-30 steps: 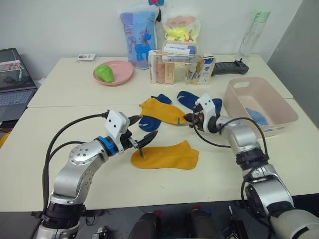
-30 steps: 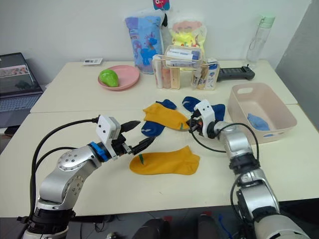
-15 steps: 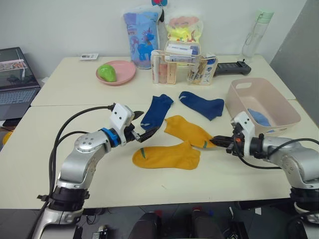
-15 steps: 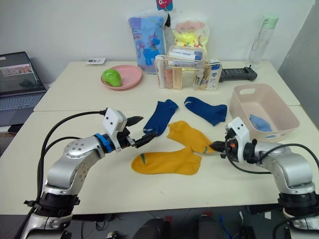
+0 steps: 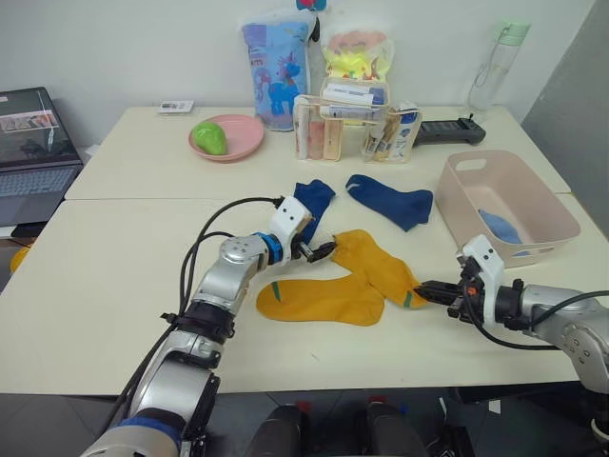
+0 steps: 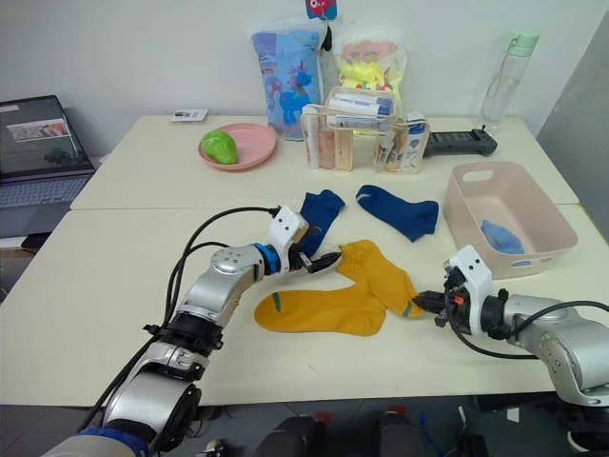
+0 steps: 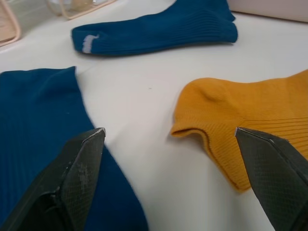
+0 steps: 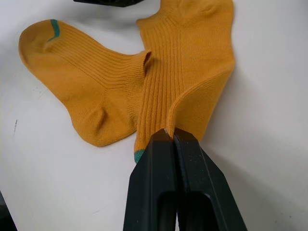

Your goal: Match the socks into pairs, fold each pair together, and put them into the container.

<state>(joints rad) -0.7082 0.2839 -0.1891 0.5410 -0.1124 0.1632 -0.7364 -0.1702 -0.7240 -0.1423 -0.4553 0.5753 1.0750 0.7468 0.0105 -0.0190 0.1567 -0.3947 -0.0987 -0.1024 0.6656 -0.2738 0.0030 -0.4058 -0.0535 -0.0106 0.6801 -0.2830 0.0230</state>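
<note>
Since a moment ago your left gripper (image 5: 319,250) has reached forward, fingers spread, between the navy sock (image 5: 309,205) and the yellow sock (image 5: 379,269). Your right gripper (image 5: 428,288) pinches that yellow sock's edge, just in front of the tub (image 5: 547,205) and to its left.

Bright, even room light falls from overhead on the pale table (image 5: 114,238), with only soft, short shadows beneath the mustard socks (image 5: 324,300). No glare shows. Up close, the left gripper's fingers (image 7: 77,183) look clear, and the cloth beyond them stays sharp.
</note>
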